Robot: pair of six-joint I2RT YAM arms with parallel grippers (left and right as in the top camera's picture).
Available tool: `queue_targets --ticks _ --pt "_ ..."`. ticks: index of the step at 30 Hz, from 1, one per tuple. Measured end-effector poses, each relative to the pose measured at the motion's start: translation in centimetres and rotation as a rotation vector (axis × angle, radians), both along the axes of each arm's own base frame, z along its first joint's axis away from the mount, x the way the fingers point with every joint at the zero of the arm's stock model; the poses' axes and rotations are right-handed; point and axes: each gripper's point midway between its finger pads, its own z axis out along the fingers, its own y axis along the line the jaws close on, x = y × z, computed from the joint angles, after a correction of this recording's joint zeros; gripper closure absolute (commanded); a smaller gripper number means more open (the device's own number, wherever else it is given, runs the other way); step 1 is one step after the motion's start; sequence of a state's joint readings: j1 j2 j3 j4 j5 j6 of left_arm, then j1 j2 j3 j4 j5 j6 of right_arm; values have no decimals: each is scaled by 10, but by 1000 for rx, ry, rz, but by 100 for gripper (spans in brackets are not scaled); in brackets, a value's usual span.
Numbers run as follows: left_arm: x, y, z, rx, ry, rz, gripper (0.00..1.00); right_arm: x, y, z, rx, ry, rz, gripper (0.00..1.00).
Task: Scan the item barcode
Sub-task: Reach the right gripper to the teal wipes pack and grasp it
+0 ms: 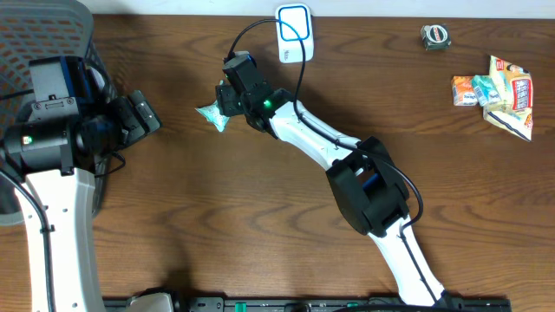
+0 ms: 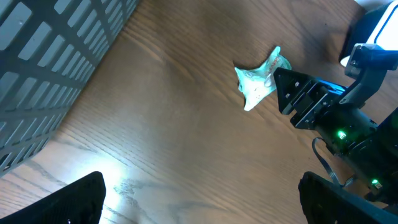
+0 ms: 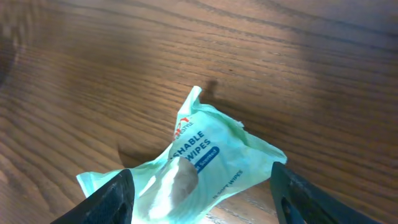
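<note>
the right claw (image 3: 200, 180) has its fingers apart, one on each side of the green wipes packet (image 1: 212, 115), not pinching it yet. the left claw (image 2: 199, 205) hangs wide apart at 9 o'clock. on the brown worktop (image 1: 217, 225), the white scanner (image 1: 295, 35) sits at 12 o'clock and the packet at 11 o'clock. i think lifting and scanning are both left to do.
</note>
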State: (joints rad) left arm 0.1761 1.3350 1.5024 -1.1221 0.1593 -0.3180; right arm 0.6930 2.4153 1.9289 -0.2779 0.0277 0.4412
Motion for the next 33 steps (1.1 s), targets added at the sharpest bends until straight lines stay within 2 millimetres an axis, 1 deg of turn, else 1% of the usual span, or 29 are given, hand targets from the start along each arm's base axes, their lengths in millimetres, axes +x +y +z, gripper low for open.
queue_targets --ticks 5,7,10,11,16,20,24,30,33 --pt "0 0 0 0 0 0 3 -1 -3 -5 -15 8 -7 36" --pt "0 0 0 0 0 0 2 -2 -4 -13 -26 20 -8 36" --pt "0 0 0 0 0 0 2 -5 -6 -31 -48 50 -10 37" --pt "0 0 0 0 0 0 3 -5 -6 -33 -48 54 -11 38" --pt "0 0 0 0 0 0 2 -7 -10 -37 -62 72 -22 42" --pt "0 0 0 0 0 0 2 -13 -21 -38 -113 106 -47 44" --pt "0 0 0 0 0 0 2 -23 -53 -33 -222 159 -98 46" --pt "0 0 0 0 0 0 2 -40 -121 -25 -441 246 -191 47" --pt "0 0 0 0 0 0 2 -52 -155 -16 -568 277 -221 44"
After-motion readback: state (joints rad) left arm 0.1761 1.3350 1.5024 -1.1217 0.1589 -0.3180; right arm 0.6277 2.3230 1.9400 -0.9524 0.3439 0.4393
